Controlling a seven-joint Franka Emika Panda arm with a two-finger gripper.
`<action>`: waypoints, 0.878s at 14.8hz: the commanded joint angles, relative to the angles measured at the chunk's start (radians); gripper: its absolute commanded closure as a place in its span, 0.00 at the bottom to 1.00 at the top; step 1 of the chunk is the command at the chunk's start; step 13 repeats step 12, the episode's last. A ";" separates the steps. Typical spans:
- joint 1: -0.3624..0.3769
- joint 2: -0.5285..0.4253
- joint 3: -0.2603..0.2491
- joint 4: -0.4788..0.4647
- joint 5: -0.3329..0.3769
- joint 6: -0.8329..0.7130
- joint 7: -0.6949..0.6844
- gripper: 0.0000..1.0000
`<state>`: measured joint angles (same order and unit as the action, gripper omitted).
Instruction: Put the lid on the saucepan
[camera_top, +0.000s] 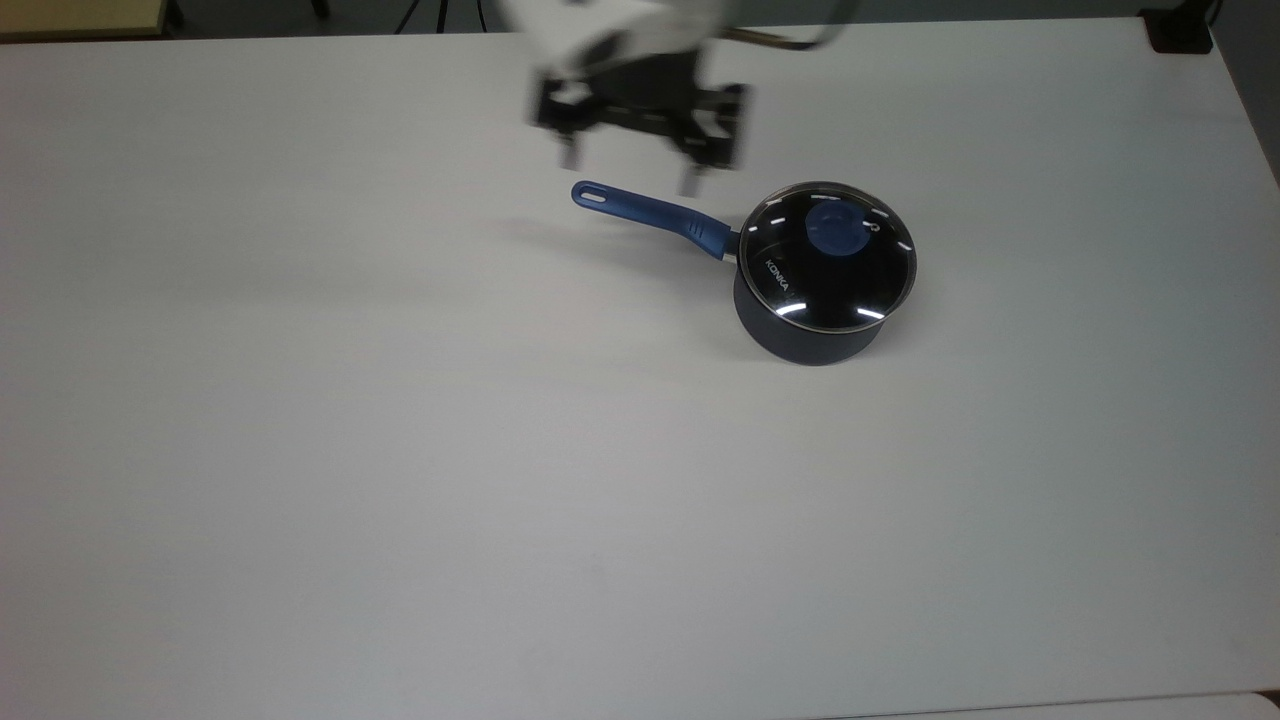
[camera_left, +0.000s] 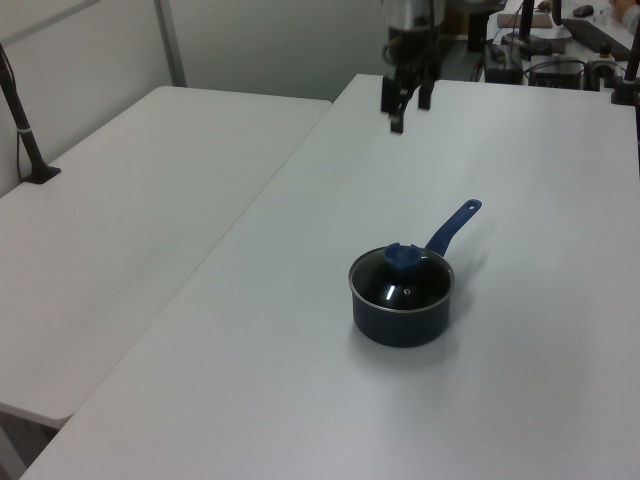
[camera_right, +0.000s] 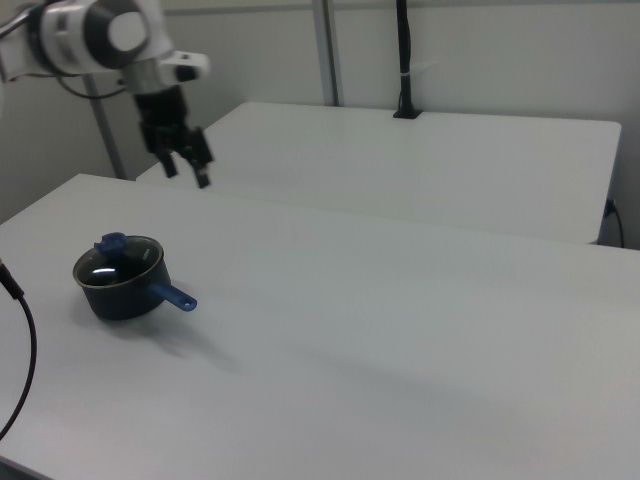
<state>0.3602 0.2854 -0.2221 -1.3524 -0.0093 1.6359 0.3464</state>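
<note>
Top view shows the lid (camera_top: 828, 257) seated flat on the saucepan (camera_top: 808, 335) on the desk (camera_top: 400, 450). Fingers spread and empty, the hand (camera_top: 630, 172) hangs above the handle. Glass looks heavy, slick, breakable; the blue knob (camera_top: 836, 230) is the sensible hold.

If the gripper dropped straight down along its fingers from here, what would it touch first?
Probably bare table. The open gripper hangs high, off to the side of the saucepan; it looms near the handle in the top view, but depth is unclear.

Saucepan (camera_top: 800, 335) navy-black, blue handle; lid (camera_top: 828, 258) clear, blue knob, white lettering.
</note>
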 joint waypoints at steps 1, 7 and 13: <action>-0.125 -0.035 0.006 -0.033 -0.006 -0.076 -0.105 0.00; -0.276 -0.058 0.007 -0.045 0.009 -0.070 -0.193 0.00; -0.294 -0.058 0.006 -0.044 0.009 -0.062 -0.199 0.00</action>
